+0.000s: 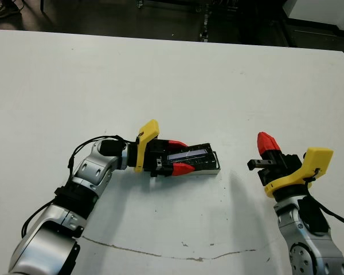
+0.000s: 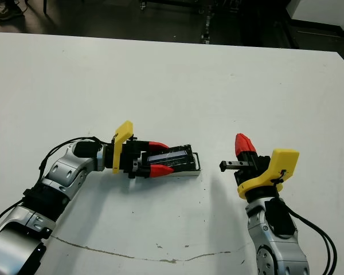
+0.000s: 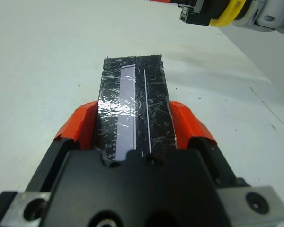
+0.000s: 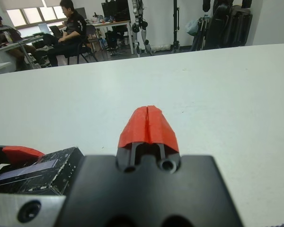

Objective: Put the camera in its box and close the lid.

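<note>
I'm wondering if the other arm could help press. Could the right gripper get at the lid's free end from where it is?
Probably yes. The right gripper sits apart from the lid, bare table between them. The left gripper clamps only the end nearest it.

There are no words, numbers or signs to read on anything in these pictures at all.

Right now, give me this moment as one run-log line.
left gripper: shut on lid, over box | right gripper: shut, empty, apart | camera: not visible
</note>
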Controlling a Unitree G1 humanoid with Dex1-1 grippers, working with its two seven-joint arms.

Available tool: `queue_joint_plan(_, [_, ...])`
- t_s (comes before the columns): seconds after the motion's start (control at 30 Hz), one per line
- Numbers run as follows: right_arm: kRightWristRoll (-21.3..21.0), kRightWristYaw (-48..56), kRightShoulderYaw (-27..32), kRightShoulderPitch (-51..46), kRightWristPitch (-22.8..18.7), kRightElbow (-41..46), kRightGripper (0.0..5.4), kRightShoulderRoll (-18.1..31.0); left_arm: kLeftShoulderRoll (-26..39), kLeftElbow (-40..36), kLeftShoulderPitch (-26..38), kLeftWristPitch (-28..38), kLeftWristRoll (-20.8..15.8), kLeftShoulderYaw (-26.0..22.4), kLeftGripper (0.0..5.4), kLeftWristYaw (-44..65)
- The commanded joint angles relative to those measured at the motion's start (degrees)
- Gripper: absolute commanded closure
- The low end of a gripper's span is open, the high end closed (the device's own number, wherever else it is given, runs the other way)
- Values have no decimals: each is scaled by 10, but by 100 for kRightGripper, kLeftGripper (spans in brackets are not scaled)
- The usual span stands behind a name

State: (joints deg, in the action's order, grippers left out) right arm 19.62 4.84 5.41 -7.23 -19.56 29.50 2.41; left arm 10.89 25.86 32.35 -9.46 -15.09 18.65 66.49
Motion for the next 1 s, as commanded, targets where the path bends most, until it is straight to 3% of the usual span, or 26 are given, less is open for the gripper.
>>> queue_joint_plan(0.03, [0, -1, 6, -4, -2, -1, 540, 6, -41, 15, -22, -26, 14, 52, 223, 30])
queue_joint_plan(0.37, [1, -4, 7, -8, -7, 4, 540, 4, -70, 31, -41, 1, 21, 52, 223, -6])
queue_joint_plan(1.0, [-3, 4, 6, -13, 3, 0, 540, 8, -124, 167, 1, 65, 20, 46, 223, 55])
